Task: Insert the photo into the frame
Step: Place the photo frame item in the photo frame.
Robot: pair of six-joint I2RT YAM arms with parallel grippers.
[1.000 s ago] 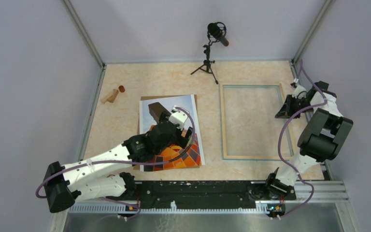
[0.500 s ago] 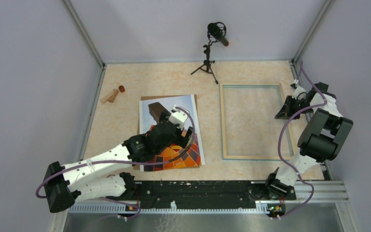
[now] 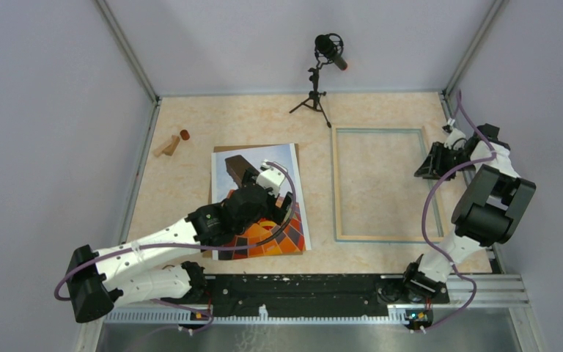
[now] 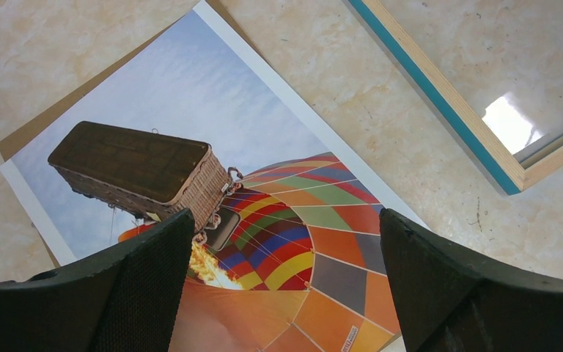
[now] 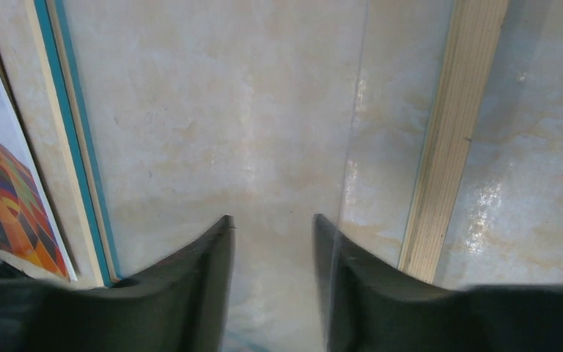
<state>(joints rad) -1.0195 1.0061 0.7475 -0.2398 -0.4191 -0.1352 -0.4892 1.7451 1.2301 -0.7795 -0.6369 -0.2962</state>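
Observation:
The photo, a hot-air balloon print, lies flat left of centre on a brown board. My left gripper hovers over it, jaws wide open, with the balloon's coloured checks showing between the fingers and nothing held. The frame lies flat to the right, light wood with a blue edge and a clear pane. My right gripper sits low at the frame's right side. Its fingers stand apart over the pane, next to the wooden rail, with nothing between them.
A brown cardboard board peeks out from under the photo. A microphone on a small tripod stands at the back, close to the frame's far left corner. Small wooden pieces lie at the far left by the wall.
My right gripper went from shut to open and shifted slightly left. The frame slid a little to the left with it. The left arm has not moved.

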